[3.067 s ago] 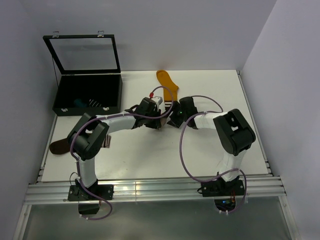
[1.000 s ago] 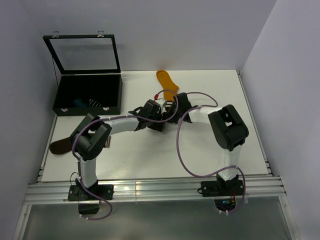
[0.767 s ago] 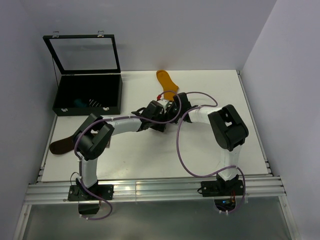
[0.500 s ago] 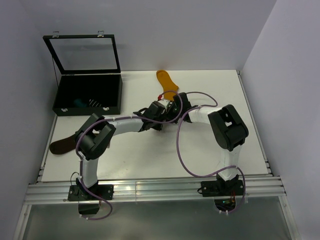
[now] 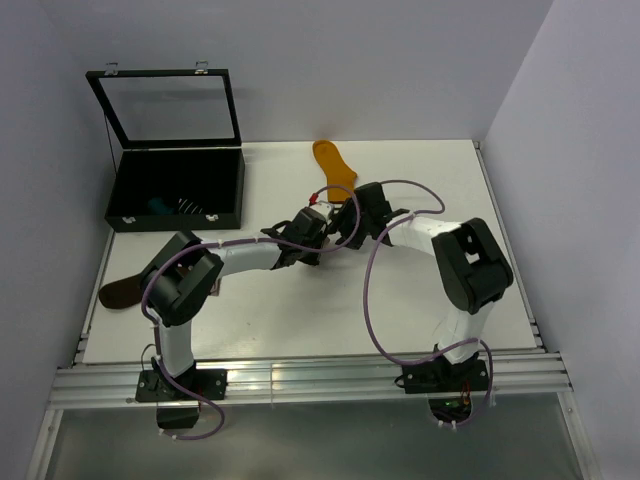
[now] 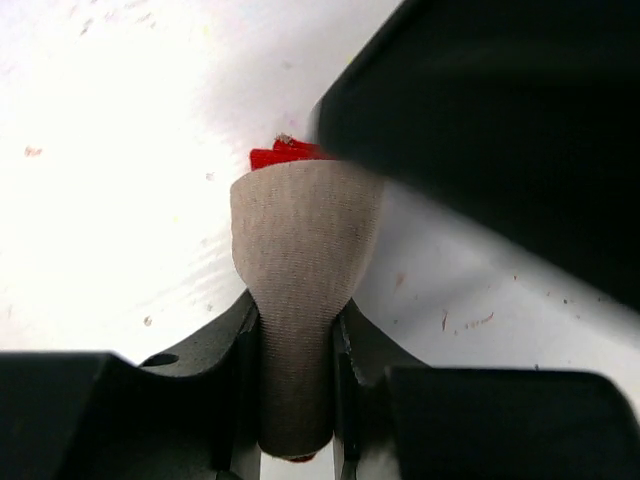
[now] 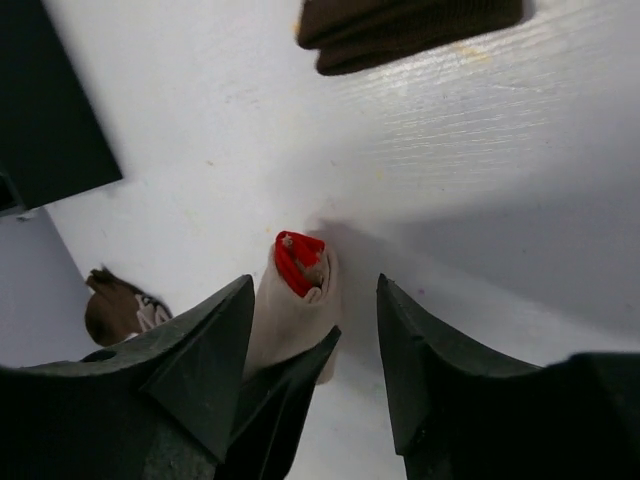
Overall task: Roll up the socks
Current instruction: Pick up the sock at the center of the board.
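With the arms meeting near the middle of the table [image 5: 300, 310], you have the left gripper [image 6: 298, 322] clamped on the beige sock [image 6: 305, 240].

Left wrist view: the fabric is squeezed to a narrow neck between the fingers [image 6: 230, 345] and flares wider beyond them. A red end [image 6: 285, 153] just shows at the far tip. You cannot tell whether the bundle rests on the table or hangs just above it. A shadow lies beside it.

Your right gripper [image 7: 314, 282] stands spread, with one finger to each side of the sock's red tip. One finger is just beside the fabric and the other is apart from it. Contact cannot be told, and nothing is pinched on that side.

Top view, other items:
- The mustard sock [image 5: 334, 164] lies flat behind the grippers, toward the back edge. Its near end is hidden by the right wrist.
- The brown sock [image 5: 120, 293] is at the table's left edge, well apart from the grippers.
- The black case [image 5: 200, 180] sits at the back left corner, open, with its glass lid [image 5: 172, 108] upright.
- A teal patch [image 5: 156, 206] and a striped patch [image 5: 186, 205] sit inside the case. Both are too small to describe further.
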Tool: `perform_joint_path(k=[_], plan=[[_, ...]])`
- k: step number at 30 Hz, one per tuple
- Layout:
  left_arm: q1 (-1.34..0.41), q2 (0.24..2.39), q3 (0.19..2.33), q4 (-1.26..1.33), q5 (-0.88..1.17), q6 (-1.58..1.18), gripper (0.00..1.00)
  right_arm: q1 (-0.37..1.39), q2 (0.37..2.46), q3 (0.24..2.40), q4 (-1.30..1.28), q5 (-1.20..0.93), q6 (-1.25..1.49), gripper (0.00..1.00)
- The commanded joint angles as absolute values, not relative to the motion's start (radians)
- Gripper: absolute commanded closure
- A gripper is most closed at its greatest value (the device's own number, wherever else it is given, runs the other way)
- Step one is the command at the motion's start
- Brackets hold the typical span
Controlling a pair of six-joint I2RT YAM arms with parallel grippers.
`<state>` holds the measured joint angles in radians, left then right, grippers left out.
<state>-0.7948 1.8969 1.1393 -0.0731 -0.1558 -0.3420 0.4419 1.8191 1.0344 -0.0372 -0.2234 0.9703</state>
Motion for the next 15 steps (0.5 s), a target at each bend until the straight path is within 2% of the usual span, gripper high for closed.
perform_joint_path(k=[1,10,15], plan=[[-0.785,1.809,1.123,-0.097,-0.175,-0.382,1.0,0.397,1.695,1.017,-0.078,-0.207,0.916,0.4],[-0.703,1.672,1.157,-0.179,-0.244,-0.468,1.0,0.318,1.458,0.887,-0.132,-0.189,0.809,0.29],[-0.617,1.603,1.209,-0.273,-0.351,-0.511,1.0,0.308,1.287,0.839,-0.17,-0.166,0.717,0.18]])
